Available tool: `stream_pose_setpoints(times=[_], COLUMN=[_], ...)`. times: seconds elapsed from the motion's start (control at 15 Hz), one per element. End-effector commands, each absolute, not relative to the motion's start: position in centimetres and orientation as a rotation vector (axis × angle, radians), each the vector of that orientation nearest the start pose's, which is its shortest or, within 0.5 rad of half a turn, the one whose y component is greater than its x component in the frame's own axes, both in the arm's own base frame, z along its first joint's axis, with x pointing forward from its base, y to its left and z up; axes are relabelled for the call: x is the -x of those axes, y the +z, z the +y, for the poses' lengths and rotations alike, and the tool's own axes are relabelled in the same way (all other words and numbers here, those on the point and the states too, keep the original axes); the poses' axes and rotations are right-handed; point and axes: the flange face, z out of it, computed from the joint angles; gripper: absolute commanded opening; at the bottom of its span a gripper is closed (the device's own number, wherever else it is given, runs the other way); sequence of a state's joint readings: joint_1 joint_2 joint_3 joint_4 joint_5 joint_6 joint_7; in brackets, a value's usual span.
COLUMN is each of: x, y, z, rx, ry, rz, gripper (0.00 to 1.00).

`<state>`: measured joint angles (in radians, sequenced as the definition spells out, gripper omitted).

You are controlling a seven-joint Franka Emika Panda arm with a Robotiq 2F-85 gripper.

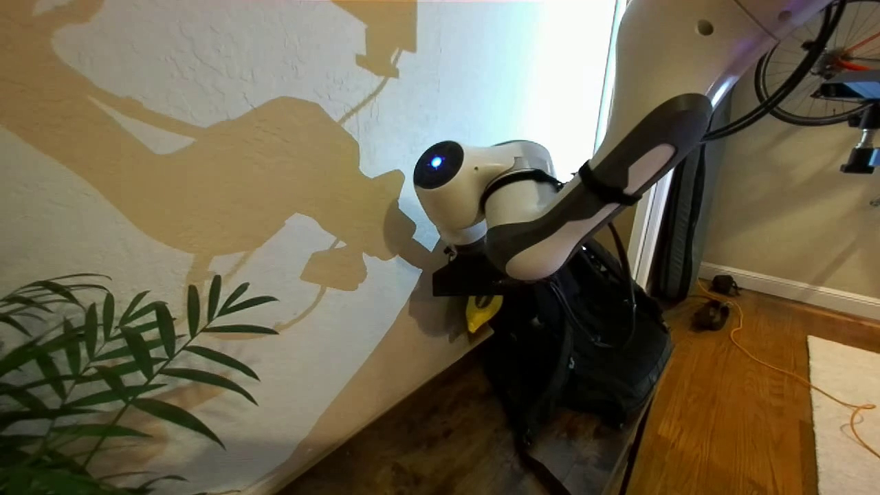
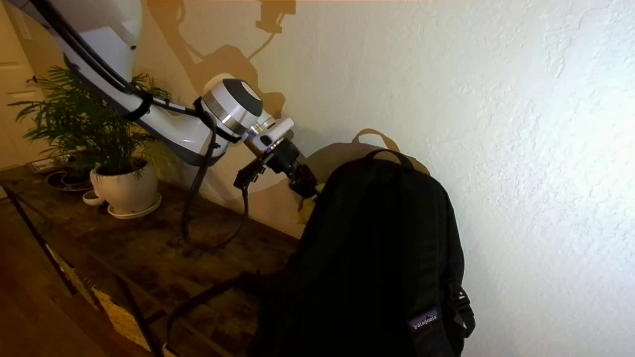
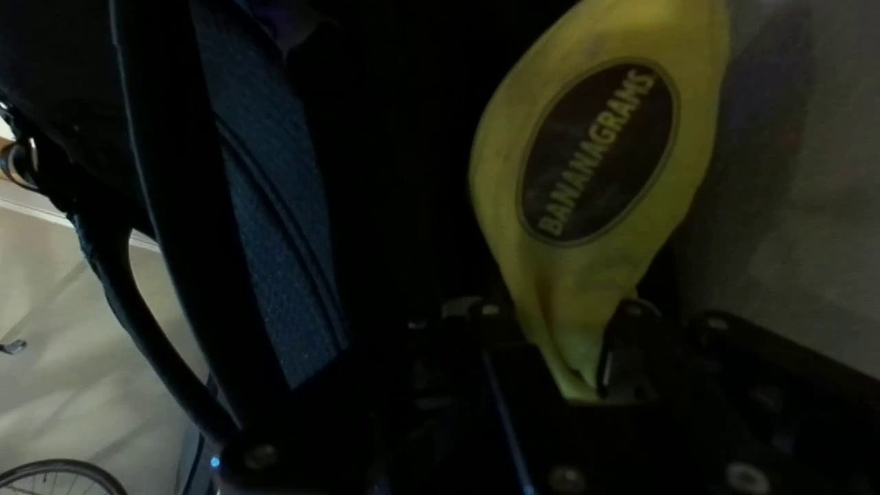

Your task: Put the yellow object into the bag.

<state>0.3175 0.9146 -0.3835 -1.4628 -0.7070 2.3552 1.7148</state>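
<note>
The yellow pouch (image 3: 598,151) hangs beside the backpack (image 2: 372,248), toward the wall (image 2: 540,173), its narrow end pinched in the end effector (image 3: 567,357). Let go here, it could fall past the backpack, since it seems beside rather than above it.

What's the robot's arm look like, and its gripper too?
Its arm is smooth, rounded and white with dark grey panels. A round black cap has a glowing blue light. Black cables run along the arm, with black straps around it. The gripper is black and chunky, dotted with round screws.
</note>
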Motion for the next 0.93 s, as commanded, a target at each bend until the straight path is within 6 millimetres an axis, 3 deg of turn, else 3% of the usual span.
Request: stream_pose_setpoints(times=[0.0, 0.53, 0.87], x=[-70.8, -70.9, -71.2], y=[19.9, 22.4, 22.4], z=[0.3, 3.1, 3.4], rx=[-2.061, -1.972, -1.965], ry=[0.811, 0.803, 0.693], rz=[-1.192, -0.86, -0.682], gripper=[0.07, 0.07, 0.07])
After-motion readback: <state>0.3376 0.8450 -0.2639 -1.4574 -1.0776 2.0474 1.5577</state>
